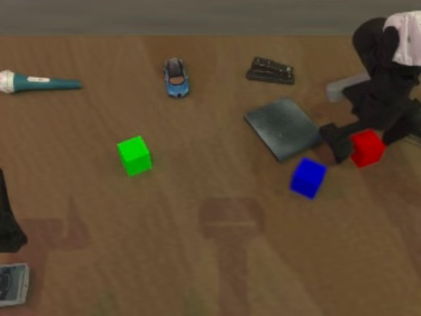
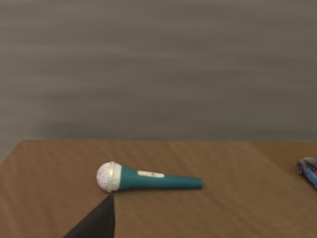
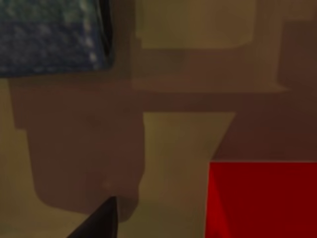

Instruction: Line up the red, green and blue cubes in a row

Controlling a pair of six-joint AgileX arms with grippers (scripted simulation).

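- Top view: my right gripper (image 1: 366,146) is low over the right side of the tabletop (image 1: 217,263), at the red cube (image 1: 367,148). One dark finger (image 1: 337,140) sits just left of the cube, the other side is under the arm. Fingers look apart with the cube between them; I can't tell if they touch it.
- Blue cube (image 1: 308,177) sits on the wood near the red one, down and to its left, not touching it. Turned a bit off square.
- Green cube (image 1: 134,155) is well apart from both, left of centre, alone on the wood.
- Clutter along the far half: grey slab (image 1: 284,128) just left of the right gripper, black ridged block (image 1: 270,70) above it, blue toy car (image 1: 175,77) mid-table, teal microphone (image 1: 39,82) at the far left edge.
- My left arm (image 1: 9,220) is parked at the left edge; only a dark piece of it shows. Can't tell the state of its fingers.
- Left wrist view: microphone (image 2: 147,177) lying flat on the tabletop (image 2: 223,208), white head end away from the car (image 2: 308,170), which is cut off at the frame edge. One dark fingertip (image 2: 99,220) pokes in, clear of the microphone.
- Right wrist view: red cube (image 3: 261,199) fills one corner, very close. One dark fingertip (image 3: 101,220) shows apart from it, with bare tabletop (image 3: 173,163) between. Corner of the grey slab (image 3: 52,37) is in frame.
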